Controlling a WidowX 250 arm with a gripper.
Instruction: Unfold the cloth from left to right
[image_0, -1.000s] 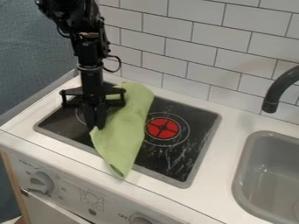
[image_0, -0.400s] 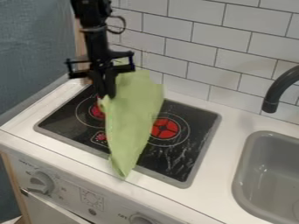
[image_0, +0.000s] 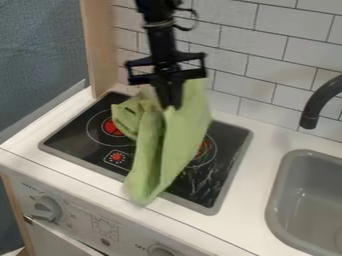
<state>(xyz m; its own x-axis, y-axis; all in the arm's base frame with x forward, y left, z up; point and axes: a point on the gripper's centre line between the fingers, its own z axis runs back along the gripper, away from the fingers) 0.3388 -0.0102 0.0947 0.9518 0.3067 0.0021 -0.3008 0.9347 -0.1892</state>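
Wall: white tiles, across the upper right of the frame
Cooktop: black, left of centre
Cloth: green, mid-frame, top lifted, hanging over the cooktop
Gripper: upper centre, fingers closed together, pinching the cloth's top

Stove on our countertop, sink to its right, faucet above the sink, tiled wall behind, knob on the front panel below, cloth across the stove.

Black robot arm hanging down over the worktop, near its back edge, gripper pointing downward, fingers pinched together.
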